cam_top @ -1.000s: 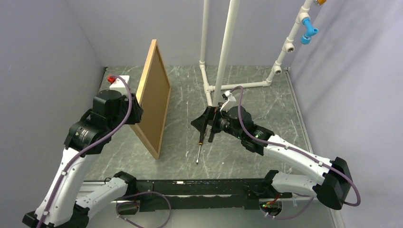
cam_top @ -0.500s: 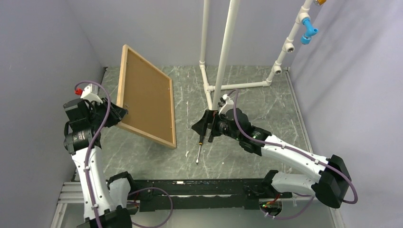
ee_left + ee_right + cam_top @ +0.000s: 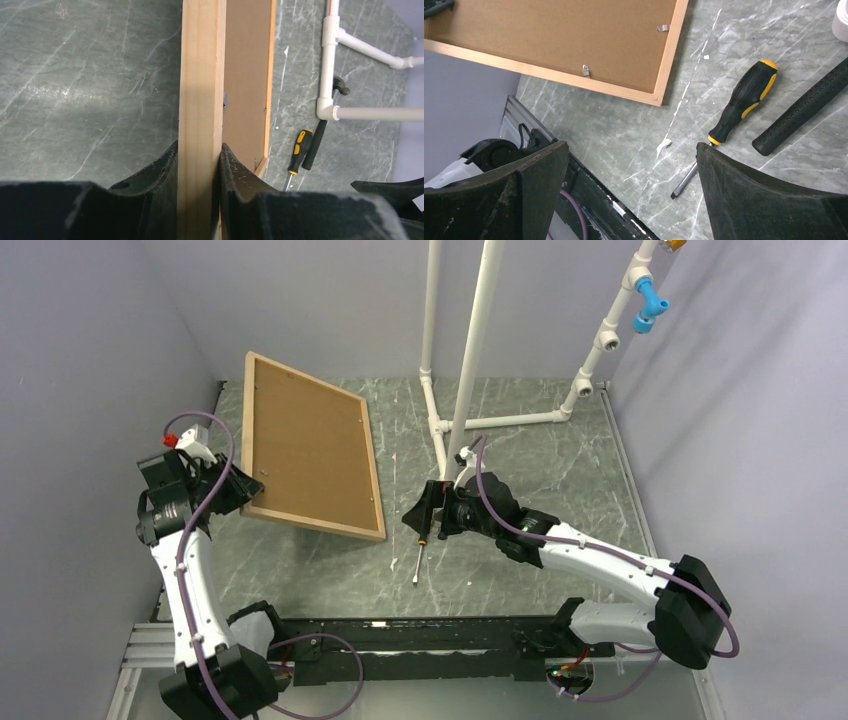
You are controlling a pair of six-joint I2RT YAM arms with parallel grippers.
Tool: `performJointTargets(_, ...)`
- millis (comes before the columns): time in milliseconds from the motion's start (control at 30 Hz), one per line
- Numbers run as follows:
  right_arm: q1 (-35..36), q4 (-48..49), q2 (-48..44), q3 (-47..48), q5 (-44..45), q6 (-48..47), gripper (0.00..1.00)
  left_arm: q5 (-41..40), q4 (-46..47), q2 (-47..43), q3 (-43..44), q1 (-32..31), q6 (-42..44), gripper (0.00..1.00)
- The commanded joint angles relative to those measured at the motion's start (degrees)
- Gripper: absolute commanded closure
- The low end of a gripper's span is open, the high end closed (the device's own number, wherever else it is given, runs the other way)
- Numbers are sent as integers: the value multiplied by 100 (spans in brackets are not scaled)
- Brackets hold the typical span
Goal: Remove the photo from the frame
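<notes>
Wooden frame (image 3: 200, 75) seemingly tilted in tool (image 3: 199, 152)

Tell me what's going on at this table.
The left gripper is shut on one edge of the frame, holding it back side up over the table. The brown backing board faces the top camera with small metal clips in place on it, so the photo is not out and cannot be seen. The right gripper hovers open above a yellow-and-black screwdriver and a black-handled tool lying on the table, holding nothing.
</notes>
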Motion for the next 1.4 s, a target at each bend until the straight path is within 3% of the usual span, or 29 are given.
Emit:
performJointTargets(0, 33, 365, 97, 10, -148, -103, 0, -883, -31, 582, -107, 3, 447, 100)
performJointTargets(367, 56, 469, 111, -148, -136, -107, 0, -2109, 70, 824, -313, 10, 209, 100)
performJointTargets(467, 49, 545, 195, -157, -151, -72, 0, -2134, 73, 882, -355, 10, 220, 86)
performJointTargets(667, 85, 715, 363, -191, -232, 7, 0, -2427, 131, 891, -412, 6, 178, 76)
performJointTargets(933, 130, 793, 568, -130, -190, -107, 0, -2736, 178, 843, -473, 11, 187, 77)
performJointTargets(1067, 316, 696, 1202, 357, 113, -379, 0, -2904, 226, 845, -544, 9, 197, 76)
performJointTargets(1200, 799, 1090, 1996, 929, 416, -1601, 1, -2941, 241, 897, -585, 11, 255, 75)
performJointTargets(1367, 1915, 2322, 2742, 1241, 2432, -4464, 0, -2939, 262, 863, -627, 10, 291, 76)
